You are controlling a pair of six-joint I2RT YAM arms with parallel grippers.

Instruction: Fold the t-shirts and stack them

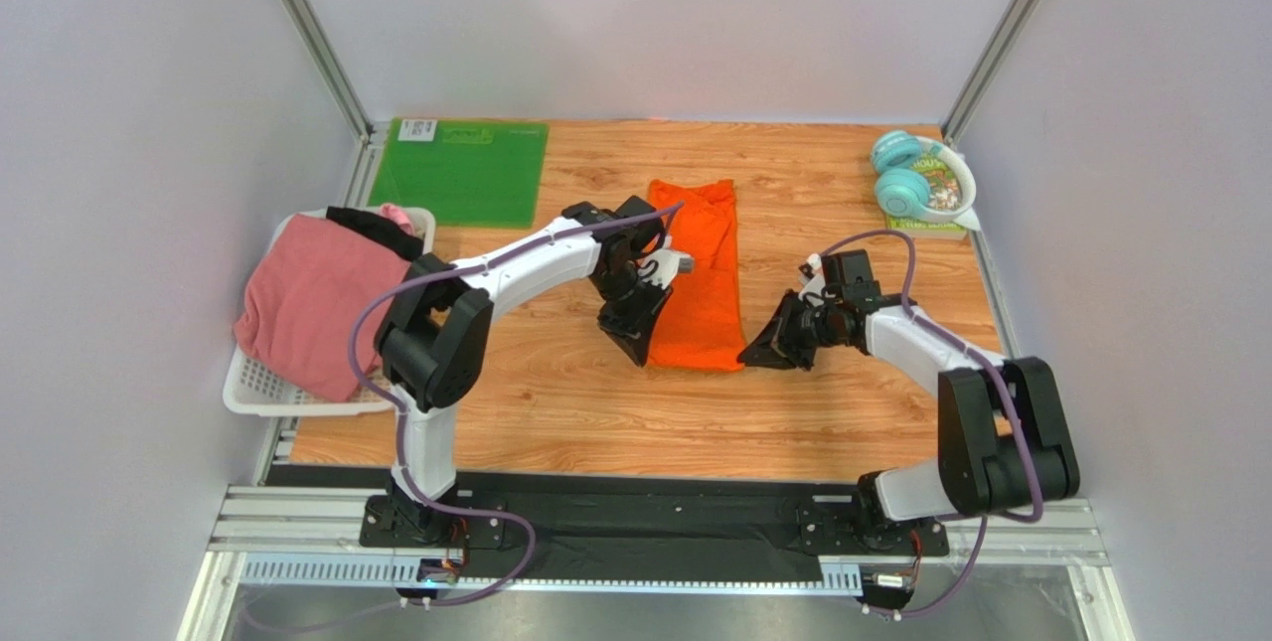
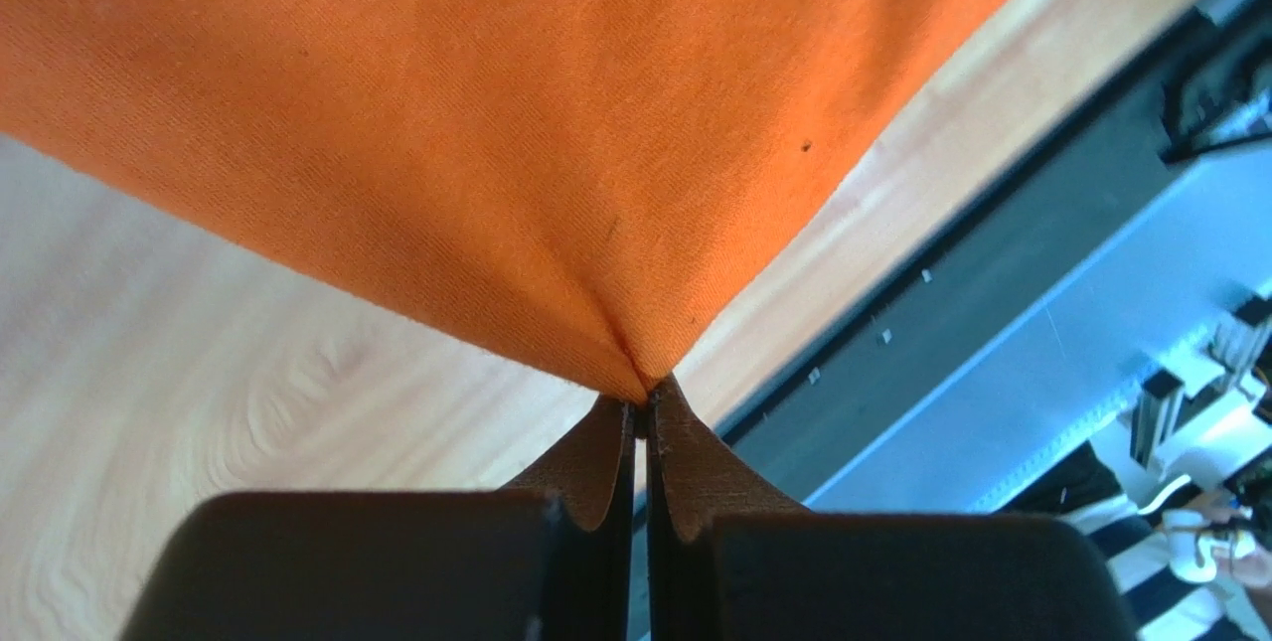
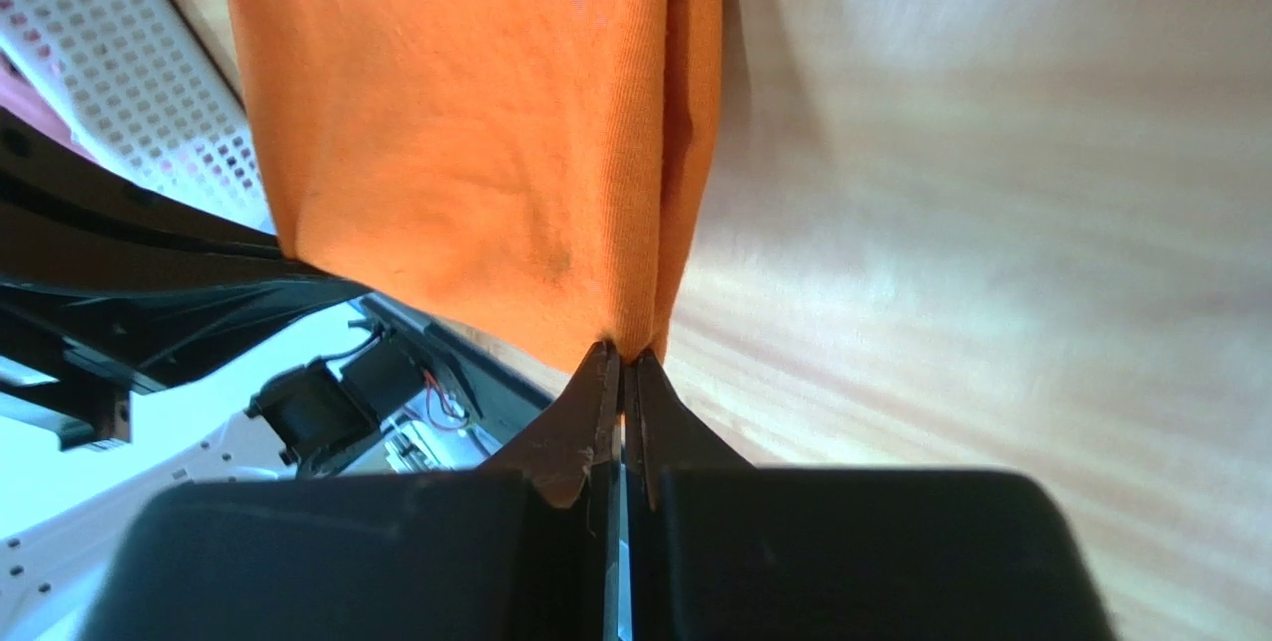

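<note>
A bright orange t-shirt (image 1: 705,278) lies as a long narrow strip in the middle of the wooden table, running from far to near. My left gripper (image 1: 645,349) is shut on its near left corner; the left wrist view shows the orange cloth (image 2: 493,149) pinched at the fingertips (image 2: 647,400). My right gripper (image 1: 751,358) is shut on the near right corner, where the folded orange edge (image 3: 493,149) enters the closed tips (image 3: 621,361). A dusty pink t-shirt (image 1: 308,301) and a black one (image 1: 373,231) lie in the white basket (image 1: 251,391) at the left.
A flat green mat (image 1: 460,170) lies at the far left of the table. Teal headphones (image 1: 902,176) rest on a green book at the far right. Grey walls enclose the table, and the black base rail (image 1: 657,510) runs along the near edge.
</note>
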